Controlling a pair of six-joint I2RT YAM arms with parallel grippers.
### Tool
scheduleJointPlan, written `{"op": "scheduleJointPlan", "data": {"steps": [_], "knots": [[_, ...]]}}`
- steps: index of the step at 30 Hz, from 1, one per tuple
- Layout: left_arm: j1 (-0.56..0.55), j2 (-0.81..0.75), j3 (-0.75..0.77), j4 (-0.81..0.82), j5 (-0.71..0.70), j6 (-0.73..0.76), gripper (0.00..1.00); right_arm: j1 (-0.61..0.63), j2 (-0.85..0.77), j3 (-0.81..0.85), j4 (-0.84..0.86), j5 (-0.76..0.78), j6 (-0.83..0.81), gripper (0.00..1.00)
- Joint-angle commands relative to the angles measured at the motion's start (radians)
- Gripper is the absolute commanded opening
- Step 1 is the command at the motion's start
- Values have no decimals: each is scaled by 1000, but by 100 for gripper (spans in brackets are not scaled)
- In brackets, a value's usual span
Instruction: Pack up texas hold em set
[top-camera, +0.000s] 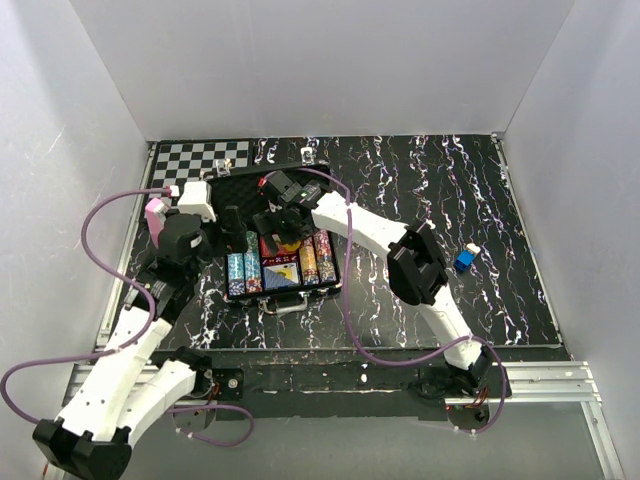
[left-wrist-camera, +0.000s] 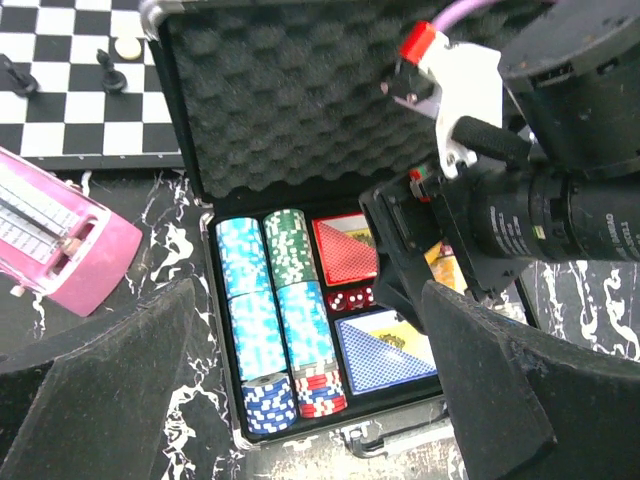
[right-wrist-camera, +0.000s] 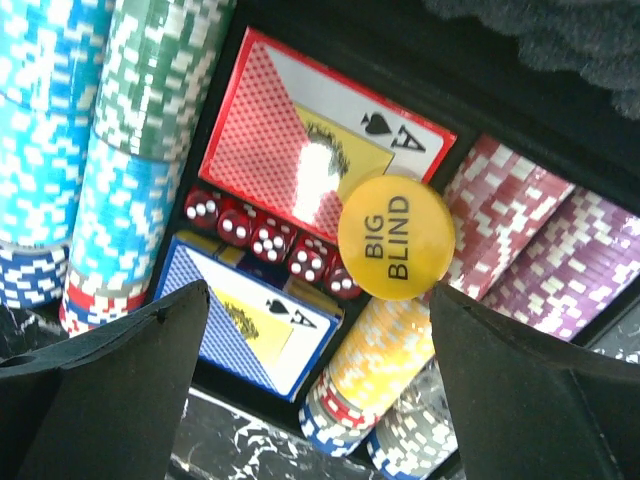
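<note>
The black poker case (top-camera: 282, 292) lies open left of the table's centre, its foam-lined lid (left-wrist-camera: 290, 95) up at the back. It holds chip rows (left-wrist-camera: 260, 300), a red deck (right-wrist-camera: 300, 140), a blue deck (right-wrist-camera: 255, 320) and red dice (right-wrist-camera: 270, 240). A yellow "BIG BLIND" button (right-wrist-camera: 396, 236) rests on top, over the dice and the yellow chips. My right gripper (right-wrist-camera: 320, 400) is open and empty just above the case's middle, the button between its fingers. My left gripper (left-wrist-camera: 300, 400) is open and empty over the case's left rear, facing the right gripper (left-wrist-camera: 470, 210).
A black-and-white chessboard (top-camera: 200, 155) with small pieces lies at the back left. A pink device (left-wrist-camera: 60, 240) lies left of the case. A small blue cube (top-camera: 464, 260) sits to the right, beside the right arm. White walls enclose the table.
</note>
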Motion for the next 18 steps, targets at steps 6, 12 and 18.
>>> {"op": "scheduleJointPlan", "data": {"steps": [6,12,18], "knots": [[0,-19,-3,31,-31,-5,98,-16,-145,-27,81,32,-45,98],[0,-2,-5,31,-2,-11,98,-16,-113,-41,128,6,-34,98],[0,-2,-3,32,-2,-14,98,-15,-176,-100,167,29,-33,98]]}}
